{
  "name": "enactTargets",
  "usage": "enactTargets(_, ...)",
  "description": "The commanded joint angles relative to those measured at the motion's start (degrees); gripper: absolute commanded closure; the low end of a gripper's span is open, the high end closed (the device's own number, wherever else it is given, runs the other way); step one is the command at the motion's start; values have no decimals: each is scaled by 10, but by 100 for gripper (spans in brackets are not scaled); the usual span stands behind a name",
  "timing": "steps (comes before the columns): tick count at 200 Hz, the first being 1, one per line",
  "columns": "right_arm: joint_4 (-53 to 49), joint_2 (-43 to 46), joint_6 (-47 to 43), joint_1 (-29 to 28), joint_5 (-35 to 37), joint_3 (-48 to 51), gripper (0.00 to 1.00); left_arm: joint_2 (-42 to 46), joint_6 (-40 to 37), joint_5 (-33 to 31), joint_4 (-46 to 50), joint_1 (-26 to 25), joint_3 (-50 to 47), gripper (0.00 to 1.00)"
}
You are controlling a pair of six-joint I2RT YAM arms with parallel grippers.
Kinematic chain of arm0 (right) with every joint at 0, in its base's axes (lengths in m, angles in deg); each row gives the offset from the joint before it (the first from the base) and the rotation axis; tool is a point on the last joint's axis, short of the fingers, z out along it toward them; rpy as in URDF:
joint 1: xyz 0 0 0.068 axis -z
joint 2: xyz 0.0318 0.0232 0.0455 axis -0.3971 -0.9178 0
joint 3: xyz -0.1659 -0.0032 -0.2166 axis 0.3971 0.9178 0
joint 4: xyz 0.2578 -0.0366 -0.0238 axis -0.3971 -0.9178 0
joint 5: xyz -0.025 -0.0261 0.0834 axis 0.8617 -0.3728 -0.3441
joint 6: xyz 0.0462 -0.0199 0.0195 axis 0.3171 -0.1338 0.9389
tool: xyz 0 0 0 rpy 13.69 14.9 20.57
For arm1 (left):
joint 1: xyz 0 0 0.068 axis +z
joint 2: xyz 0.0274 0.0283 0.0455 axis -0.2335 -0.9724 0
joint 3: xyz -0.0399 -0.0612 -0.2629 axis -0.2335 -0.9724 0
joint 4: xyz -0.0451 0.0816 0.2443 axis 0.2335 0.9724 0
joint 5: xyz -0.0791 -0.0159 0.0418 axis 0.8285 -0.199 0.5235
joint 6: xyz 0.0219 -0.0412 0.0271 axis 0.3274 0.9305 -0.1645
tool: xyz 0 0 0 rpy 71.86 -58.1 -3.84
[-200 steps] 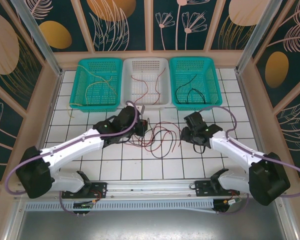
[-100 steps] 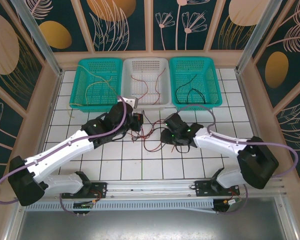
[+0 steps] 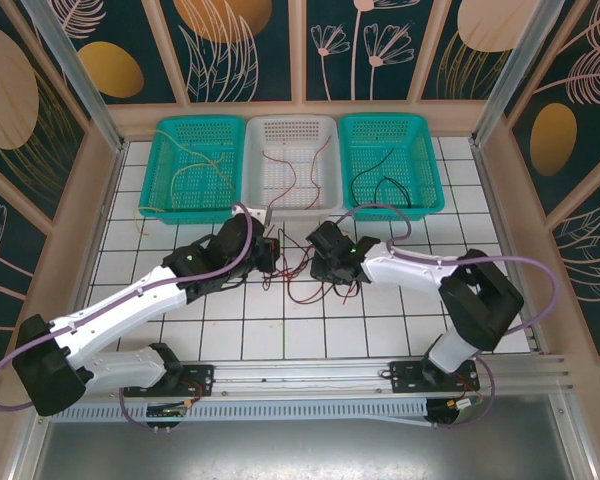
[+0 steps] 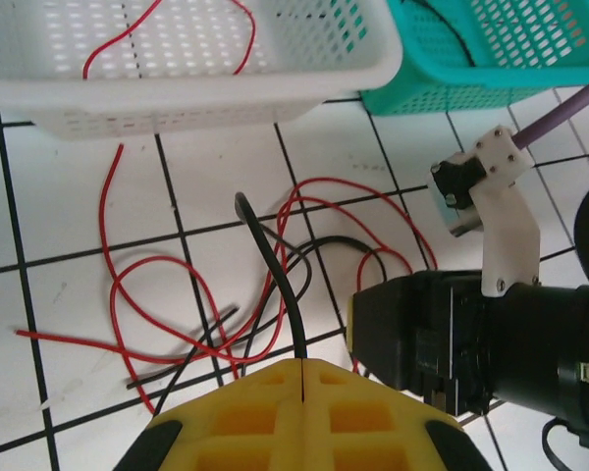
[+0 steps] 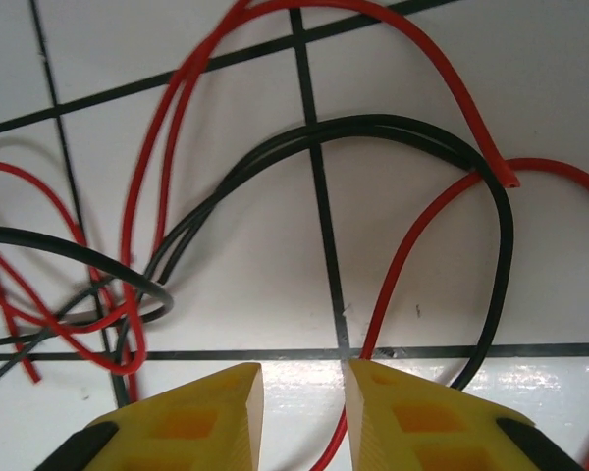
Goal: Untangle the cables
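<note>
The white tiled table (image 3: 230, 330) carried three perforated plastic baskets along its far edge. The left teal basket (image 3: 190, 213) held a pale yellow cable (image 3: 202, 166), the white basket (image 3: 310, 208) held a red cable (image 3: 288, 170), and the right teal basket (image 3: 400, 212) held a black cable (image 3: 380, 183).

Within the last second the right arm (image 3: 420, 268) had swung in from the right side of the table to the middle. The left arm (image 3: 150, 295) had barely moved. The left gripper (image 4: 303, 365) was clamped shut on another thin black cable (image 4: 280, 285), which rose out from between its closed yellow fingers. The right gripper (image 5: 304, 378) hung low over the tangle of red and black cables (image 3: 305, 280) lying just in front of the white basket. Its jaws had narrowed but stood parted, with nothing pinched.

One strand looked anchored while the other arm came for a second, so pulling apart seemed about to begin. The tangle itself remained unsorted.
</note>
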State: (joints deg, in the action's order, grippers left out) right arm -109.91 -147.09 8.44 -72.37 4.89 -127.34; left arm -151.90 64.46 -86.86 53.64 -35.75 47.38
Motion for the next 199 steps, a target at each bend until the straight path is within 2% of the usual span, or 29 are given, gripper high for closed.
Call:
enactTargets(1, -20, -23, 22, -1, 18, -14, 73, 2, 7, 6, 3, 1, -7, 100)
enactTargets(13, -15, -35, 21, -1, 15, -18, 74, 2, 5, 12, 2, 1, -8, 100)
enactTargets(35, -22, -57, 23, -1, 16, -28, 75, 2, 5, 19, 0, 2, -6, 91)
enactTargets(63, -35, -73, 27, 0, 29, -35, 77, 4, 6, 13, 2, 1, 1, 71)
enactTargets(84, -51, -69, 32, 1, 44, -36, 77, 5, 5, 6, 5, 1, 9, 63)
enactTargets(122, -89, -47, 33, 0, 80, -44, 73, 3, 0, 2, 13, 2, 20, 56)
enactTargets(172, -101, -10, 26, 6, 94, -33, 68, 2, -8, -6, 18, 4, 46, 53)
enactTargets(199, -118, 4, 16, 32, 117, -30, 69, 2, -10, 2, 9, 5, 56, 52)
